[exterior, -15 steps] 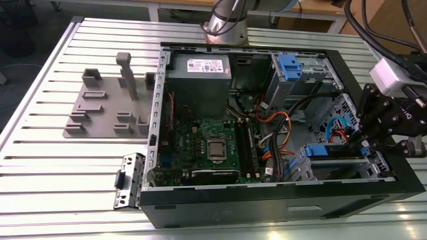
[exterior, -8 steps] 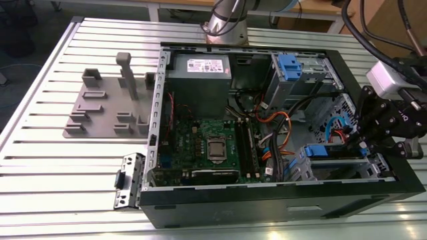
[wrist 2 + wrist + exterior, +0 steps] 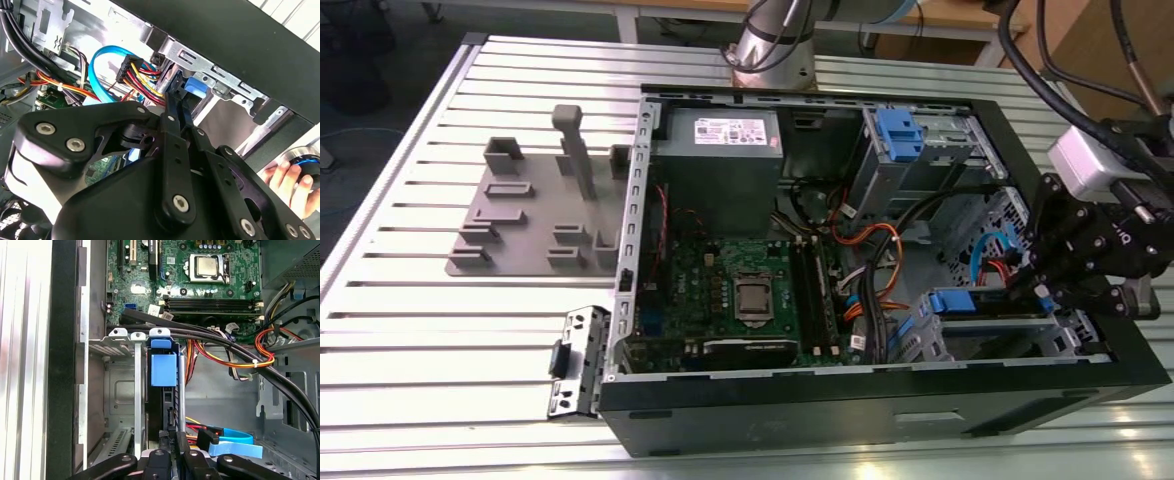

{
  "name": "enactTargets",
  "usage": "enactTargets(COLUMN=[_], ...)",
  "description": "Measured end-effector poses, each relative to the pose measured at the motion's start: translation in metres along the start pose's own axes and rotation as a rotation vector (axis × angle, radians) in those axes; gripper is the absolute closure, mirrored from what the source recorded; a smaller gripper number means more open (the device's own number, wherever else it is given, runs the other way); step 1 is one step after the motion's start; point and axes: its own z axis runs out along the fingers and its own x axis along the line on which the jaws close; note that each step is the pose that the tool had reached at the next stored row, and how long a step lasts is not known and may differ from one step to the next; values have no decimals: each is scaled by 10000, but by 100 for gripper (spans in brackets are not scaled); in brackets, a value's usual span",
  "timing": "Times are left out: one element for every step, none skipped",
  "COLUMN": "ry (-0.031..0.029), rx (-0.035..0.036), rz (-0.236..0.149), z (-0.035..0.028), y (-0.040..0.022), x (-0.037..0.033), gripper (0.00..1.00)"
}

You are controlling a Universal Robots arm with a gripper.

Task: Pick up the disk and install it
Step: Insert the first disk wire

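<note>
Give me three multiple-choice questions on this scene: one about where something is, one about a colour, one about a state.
1. In the exterior view, the gripper is:
A) outside the case
B) inside the computer case, at the view's right
C) at the view's left edge
2. The flat cable looping near the gripper is:
A) blue
B) green
C) white
3. The computer case is:
A) closed
B) open
C) upside down
Answers: B, it reaches in by the drive cage; A, the loop is blue; B, the motherboard lies exposed.
</note>
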Motion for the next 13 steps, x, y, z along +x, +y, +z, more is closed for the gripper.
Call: enactTargets(ry=[-1, -2, -18, -18, -15, -7, -2, -2, 1, -1, -3, -3, -3], rx=[0, 0, -1, -1, -1, 0, 0, 0, 0, 0, 0, 0, 0], rz=[0, 0, -1, -1, 0, 1, 1, 1, 2, 0, 0, 0, -1], z=[1, 1, 7, 9, 8, 3, 1, -1, -15, -35, -56, -76, -96], y=[0, 0, 0, 0, 0, 0, 0, 0, 0, -2, -3, -5, -8], x=[0, 0, -1, 0, 0, 0, 0, 0, -1, -2, -3, -3, -4], gripper=[84, 84, 84, 82, 82, 76, 76, 76, 76, 76, 76, 76, 76])
